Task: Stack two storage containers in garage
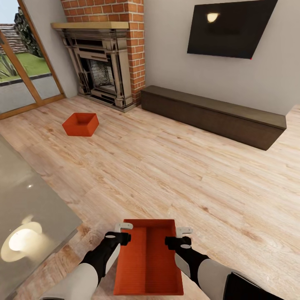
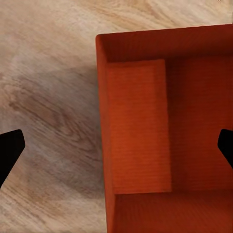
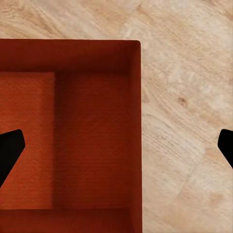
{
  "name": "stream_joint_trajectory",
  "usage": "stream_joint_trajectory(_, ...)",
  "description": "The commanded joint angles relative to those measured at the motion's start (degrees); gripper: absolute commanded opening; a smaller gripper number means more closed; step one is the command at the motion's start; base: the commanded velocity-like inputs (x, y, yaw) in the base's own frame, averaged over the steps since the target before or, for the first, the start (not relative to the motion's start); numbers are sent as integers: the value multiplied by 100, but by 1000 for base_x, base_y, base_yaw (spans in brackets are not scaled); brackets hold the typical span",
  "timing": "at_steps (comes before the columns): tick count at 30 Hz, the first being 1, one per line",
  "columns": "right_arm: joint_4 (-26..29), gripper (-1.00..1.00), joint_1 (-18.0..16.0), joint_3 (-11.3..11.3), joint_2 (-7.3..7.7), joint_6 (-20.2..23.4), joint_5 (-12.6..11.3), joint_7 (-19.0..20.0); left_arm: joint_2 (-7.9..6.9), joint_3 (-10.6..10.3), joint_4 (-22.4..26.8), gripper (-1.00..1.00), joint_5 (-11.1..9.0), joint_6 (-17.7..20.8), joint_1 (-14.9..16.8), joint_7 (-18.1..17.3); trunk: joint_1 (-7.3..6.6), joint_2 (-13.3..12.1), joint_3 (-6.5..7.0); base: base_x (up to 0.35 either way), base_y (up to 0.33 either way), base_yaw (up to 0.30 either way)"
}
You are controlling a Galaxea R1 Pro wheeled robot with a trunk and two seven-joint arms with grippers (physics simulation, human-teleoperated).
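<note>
One orange-red storage container (image 1: 148,260) lies on the living room's light wood floor (image 1: 166,175) right in front of me, between my two arms. My left gripper (image 1: 121,232) is open over its left wall (image 2: 103,121), one fingertip (image 2: 9,150) outside the wall and the other over the inside. Over the opposite wall (image 3: 137,126) my right gripper (image 1: 180,235) is open in the same way. Neither touches the bin that I can see. The second storage container (image 1: 81,124) sits on the planks far off at the left, in front of the brick fireplace (image 1: 102,66).
A glass table (image 1: 29,208) reflecting a lamp lies close at my left. A long low dark cabinet (image 1: 212,114) runs along the back wall under the TV (image 1: 229,27). Wood-framed glass doors (image 1: 25,79) stand at the far left.
</note>
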State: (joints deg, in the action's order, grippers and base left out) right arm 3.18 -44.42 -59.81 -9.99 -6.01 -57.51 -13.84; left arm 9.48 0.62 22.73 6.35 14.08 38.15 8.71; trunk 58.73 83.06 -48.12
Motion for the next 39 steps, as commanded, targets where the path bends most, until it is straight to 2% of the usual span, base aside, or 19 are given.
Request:
stream_joint_trajectory(1,5,100,-1,-48,0,-11,-58,-21,4,7,11,100,59,0,0,7,0,2,-4,0,0,0)
stream_joint_trajectory(7,7,100,-3,-48,12,-12,-58,-22,6,9,12,100,60,-183,-1,50,0,2,-4,0,0,0)
stream_joint_trajectory(31,11,100,-5,-48,32,37,-50,4,16,40,29,100,2,-188,-1,59,0,2,-4,0,0,0)
stream_joint_trajectory(37,12,100,-5,-48,26,38,-50,-4,27,47,30,100,-6,-191,-1,55,131,243,-112,0,0,0)
stream_joint_trajectory(39,12,100,-5,-48,30,38,-50,-4,22,44,30,100,-3,-194,-1,59,131,243,-112,0,0,0)
